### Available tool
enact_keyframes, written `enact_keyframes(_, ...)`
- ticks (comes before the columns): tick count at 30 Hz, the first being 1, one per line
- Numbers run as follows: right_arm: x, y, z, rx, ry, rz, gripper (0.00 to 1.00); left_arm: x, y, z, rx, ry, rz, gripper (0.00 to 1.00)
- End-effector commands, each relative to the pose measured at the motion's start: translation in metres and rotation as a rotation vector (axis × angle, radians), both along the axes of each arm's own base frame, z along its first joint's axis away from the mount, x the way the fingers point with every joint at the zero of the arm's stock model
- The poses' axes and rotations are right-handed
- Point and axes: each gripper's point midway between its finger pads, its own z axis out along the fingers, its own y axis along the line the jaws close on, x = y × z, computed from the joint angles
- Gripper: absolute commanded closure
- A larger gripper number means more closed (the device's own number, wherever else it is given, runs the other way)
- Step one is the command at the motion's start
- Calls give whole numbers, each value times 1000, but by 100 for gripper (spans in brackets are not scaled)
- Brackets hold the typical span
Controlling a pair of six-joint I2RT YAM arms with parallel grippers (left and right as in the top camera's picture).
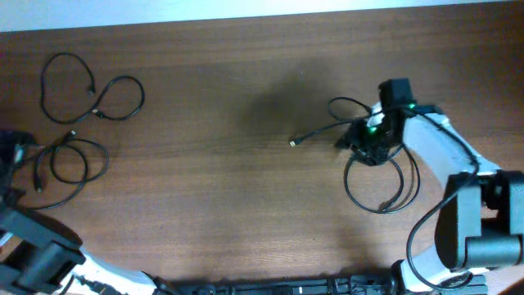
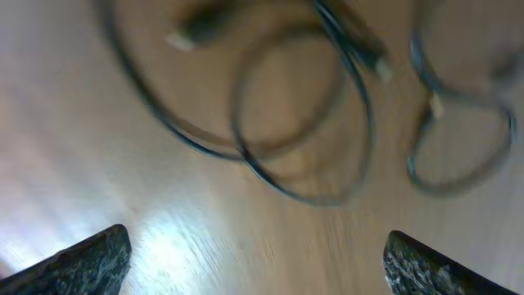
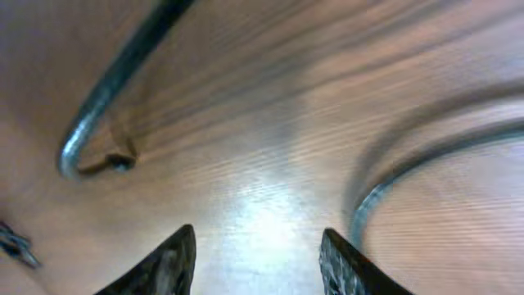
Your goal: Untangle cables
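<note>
Three thin black cables lie apart on the wooden table. One makes two loops [image 1: 92, 97] at the far left. A second [image 1: 72, 161] lies just below it, beside my left gripper [image 1: 15, 156]. The third [image 1: 381, 182] lies at the right, its plug end [image 1: 295, 142] pointing left. My right gripper [image 1: 370, 141] is low over this cable's upper part. In the left wrist view my left gripper [image 2: 258, 246] is open wide over bare wood, with blurred cable loops [image 2: 315, 199] ahead. In the right wrist view my right gripper [image 3: 258, 246] is open and empty, with a cable strand [image 3: 385, 188] just right of the right finger.
The table's far edge [image 1: 262, 18] runs along the top against a pale wall. The right arm [image 1: 446, 160] reaches in from the lower right with its own thicker wire. Dark robot base parts [image 1: 270, 287] line the front edge.
</note>
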Motion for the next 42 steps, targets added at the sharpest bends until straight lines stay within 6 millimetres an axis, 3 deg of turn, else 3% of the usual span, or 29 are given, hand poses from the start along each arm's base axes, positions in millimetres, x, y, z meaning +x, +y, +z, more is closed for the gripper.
enact_keyframes(1, 22, -34, 52, -17, -95, -49, 52, 49, -67, 15, -56, -117, -299, 1)
enact_keyframes(3, 14, -58, 71, -33, -65, -75, 52, 71, -110, 15, -63, -113, -422, 1)
enact_keyframes(6, -1, -81, 76, -31, -11, -107, 52, 89, -178, 14, -85, -93, -598, 1)
enact_keyframes(9, -10, -99, 75, -22, 22, -170, 52, 95, -248, 13, -87, -63, -781, 1)
enact_keyframes(14, -20, -108, 75, -13, 60, -205, 52, 96, -330, 10, -15, -43, -1018, 1)
enact_keyframes(18, -25, -107, 82, -14, 59, -166, 53, 88, -374, 10, -4, -45, -1138, 1)
enact_keyframes(22, -27, -119, 109, -23, 30, -198, 53, 84, -413, 11, 12, -87, -1261, 1)
enact_keyframes(27, -46, -139, 151, -55, -55, -276, 53, 87, -489, 19, 73, -267, -1497, 1)
enact_keyframes(29, -51, -141, 159, -63, -76, -291, 53, 85, -512, 23, 97, -329, -1593, 1)
enact_keyframes(31, -57, -137, 164, -64, -78, -290, 53, 78, -549, 29, 149, -439, -1778, 1)
enact_keyframes(34, -65, -133, 163, -58, -57, -257, 53, 74, -590, 40, 224, -600, -1951, 1)
enact_keyframes(38, -71, -131, 162, -74, -62, -172, 53, 85, -613, 42, 361, -668, -1968, 1)
enact_keyframes(42, -72, -133, 161, -88, -58, -172, 53, 88, -626, 7, 338, -619, -1996, 1)
